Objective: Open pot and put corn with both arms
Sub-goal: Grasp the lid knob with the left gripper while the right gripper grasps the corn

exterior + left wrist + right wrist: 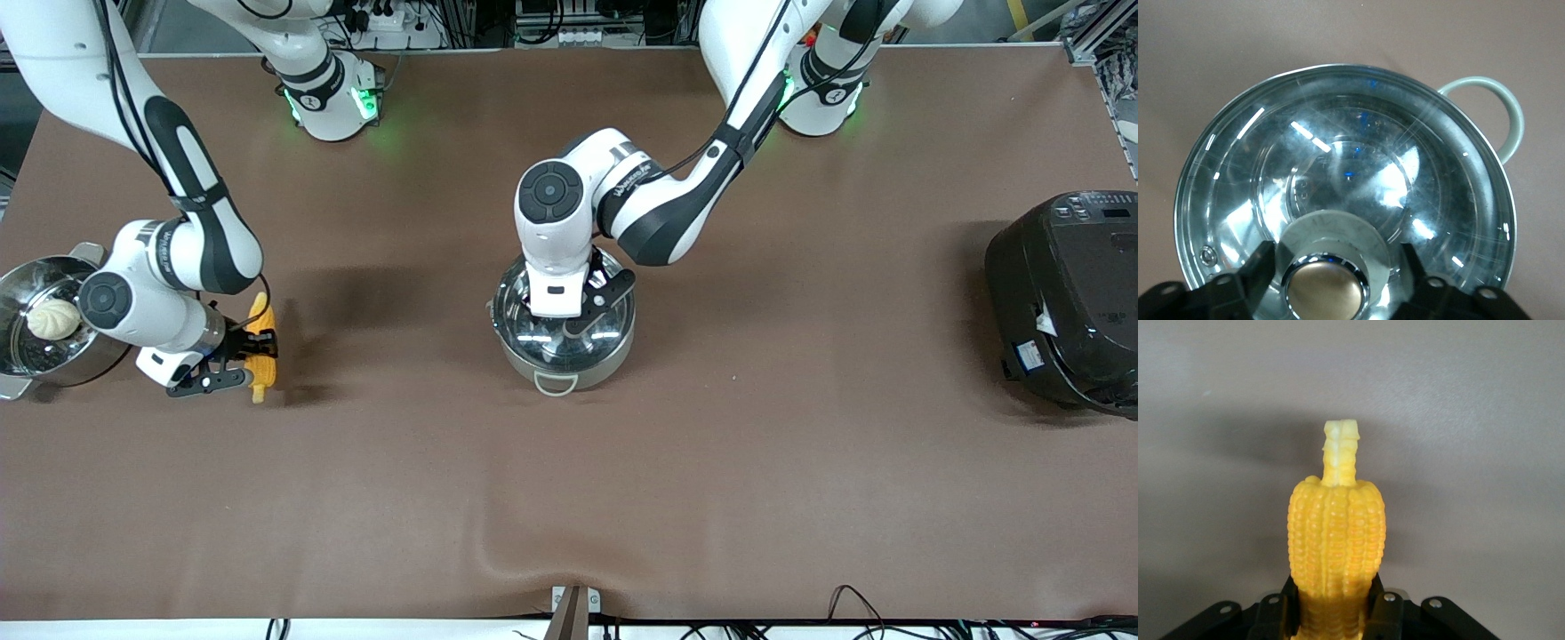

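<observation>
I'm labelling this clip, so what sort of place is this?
Probably a robotics lab set up as a mock kitchen: two white robot arms work a brown-covered table holding a shiny steel pot, a black rice cooker, with cables and aluminium framing around.

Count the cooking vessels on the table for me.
3. The lidded pot sits mid-table under the left claw; the steamer pan with a bun is at the right arm's end; the black rice cooker is at the left arm's end.

The left tool (1325,277) straddled the copper knob (1325,288) at bottom centre, fingers (1258,273) apart on either side, above the pot (1471,167) on the brown desk (1205,53).
</observation>
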Controlling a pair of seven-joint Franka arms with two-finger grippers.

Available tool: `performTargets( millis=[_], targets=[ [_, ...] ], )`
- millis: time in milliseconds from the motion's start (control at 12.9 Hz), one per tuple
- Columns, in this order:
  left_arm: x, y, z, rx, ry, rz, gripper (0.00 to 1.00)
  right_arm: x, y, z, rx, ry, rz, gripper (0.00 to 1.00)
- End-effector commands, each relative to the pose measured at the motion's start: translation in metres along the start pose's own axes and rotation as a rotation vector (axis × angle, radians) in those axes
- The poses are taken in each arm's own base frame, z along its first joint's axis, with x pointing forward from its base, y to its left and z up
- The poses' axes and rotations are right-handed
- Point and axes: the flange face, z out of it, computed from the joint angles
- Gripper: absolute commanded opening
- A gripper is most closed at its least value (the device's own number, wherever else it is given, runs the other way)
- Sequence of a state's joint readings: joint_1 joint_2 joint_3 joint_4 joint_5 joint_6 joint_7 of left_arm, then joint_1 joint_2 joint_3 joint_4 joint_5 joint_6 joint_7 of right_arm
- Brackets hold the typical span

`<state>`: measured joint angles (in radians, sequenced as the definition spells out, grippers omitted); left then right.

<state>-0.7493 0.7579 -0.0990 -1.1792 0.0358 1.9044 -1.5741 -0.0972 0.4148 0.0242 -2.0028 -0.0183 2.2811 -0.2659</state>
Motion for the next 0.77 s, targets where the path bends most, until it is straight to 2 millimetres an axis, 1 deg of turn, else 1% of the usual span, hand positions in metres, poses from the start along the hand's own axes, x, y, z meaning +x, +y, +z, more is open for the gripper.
performTargets(
  millis=[0, 155, 232, 310, 387, 465, 542, 619, 697],
  targets=[
    [-0.002, 0.004, -0.001, -0.012, -0.006, -0.018, 0.57, 0.011, -0.010, -0.041, 0.024, -0.052, 0.001, 0.00],
    [-0.002, 0.004, 0.001, -0.010, -0.007, -0.018, 0.22, 0.016, -0.026, -0.053, 0.044, -0.073, 0.021, 0.00],
    [-0.003, 0.004, 0.000, -0.012, -0.007, -0.018, 0.08, 0.018, -0.034, -0.057, 0.043, -0.076, 0.031, 0.00],
    [-0.003, 0.004, -0.003, -0.017, -0.008, -0.017, 0.00, 0.019, -0.041, -0.062, 0.038, -0.077, 0.047, 0.00],
    [-0.001, 0.004, -0.008, -0.023, -0.004, -0.017, 0.00, 0.020, -0.049, -0.063, 0.036, -0.077, 0.059, 0.00],
    [0.003, 0.003, -0.019, -0.032, 0.001, -0.021, 0.00, 0.020, -0.056, -0.065, 0.034, -0.080, 0.068, 0.00],
    [0.008, 0.000, -0.038, -0.051, 0.006, -0.027, 0.00, 0.020, -0.062, -0.064, 0.033, -0.092, 0.082, 0.00],
    [0.018, -0.003, -0.057, -0.070, 0.017, -0.035, 0.00, 0.021, -0.070, -0.069, 0.028, -0.085, 0.094, 0.00],
    [0.042, -0.014, -0.085, -0.076, 0.025, -0.059, 0.00, 0.022, -0.080, -0.071, 0.024, -0.086, 0.111, 0.00]
  ],
)
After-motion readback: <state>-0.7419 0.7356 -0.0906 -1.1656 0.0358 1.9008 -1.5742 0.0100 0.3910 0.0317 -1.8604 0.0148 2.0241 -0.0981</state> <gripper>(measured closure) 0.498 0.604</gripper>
